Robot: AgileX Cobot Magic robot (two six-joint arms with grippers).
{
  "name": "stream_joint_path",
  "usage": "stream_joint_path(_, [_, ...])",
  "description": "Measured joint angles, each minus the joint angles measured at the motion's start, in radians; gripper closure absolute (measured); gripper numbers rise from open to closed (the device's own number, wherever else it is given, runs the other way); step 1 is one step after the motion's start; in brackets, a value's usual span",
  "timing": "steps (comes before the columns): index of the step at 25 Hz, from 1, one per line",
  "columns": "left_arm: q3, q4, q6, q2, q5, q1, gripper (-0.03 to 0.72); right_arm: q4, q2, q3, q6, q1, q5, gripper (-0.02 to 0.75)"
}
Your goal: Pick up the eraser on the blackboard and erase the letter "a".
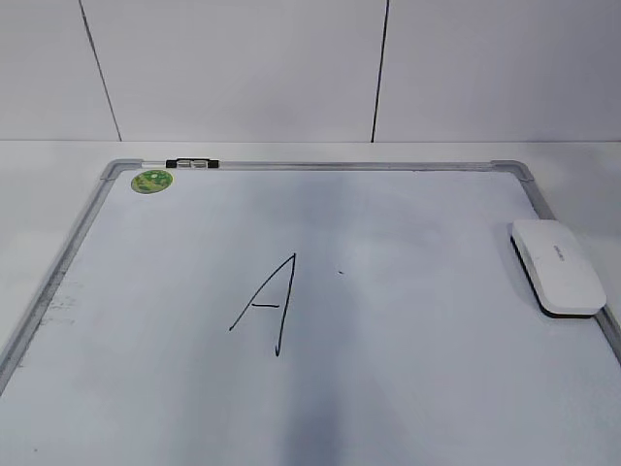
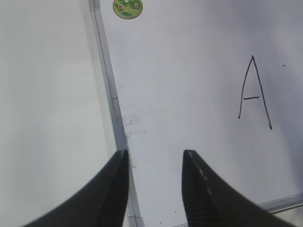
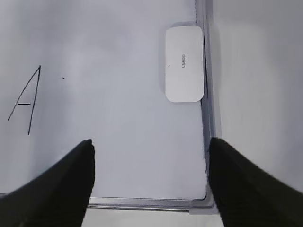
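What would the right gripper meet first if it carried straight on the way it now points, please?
Probably the bare blackboard surface, between its open fingers; the eraser lies further ahead by the frame. Depth is hard to judge.

Two black tapering fingers on the left gripper (image 2: 155, 163), ridged along their inner faces, while the right gripper (image 3: 150, 151) shows two broader, smooth matte-black fingers.

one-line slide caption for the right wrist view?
Open right hand above the blackboard, eraser lying at the frame, capital A at left.
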Motion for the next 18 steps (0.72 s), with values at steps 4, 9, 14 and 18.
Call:
stream_joint_path(4, [0.000, 0.004, 0.000, -0.066, 0.036, 0.000, 0.401, 0.012, -0.127, 0.052, 0.012, 0.009, 0.002, 0.143])
stream_joint_path(9, [0.000, 0.006, 0.000, -0.145, 0.119, 0.000, 0.401, 0.020, -0.284, 0.137, 0.016, 0.040, 0.009, 0.144])
stream_joint_path(14, [0.000, -0.024, 0.000, -0.239, 0.149, -0.010, 0.401, 0.027, -0.445, 0.229, 0.026, 0.043, 0.011, 0.144])
stream_joint_path(18, [0.000, -0.057, 0.000, -0.316, 0.173, -0.015, 0.401, 0.033, -0.544, 0.282, 0.028, 0.066, 0.017, 0.144])
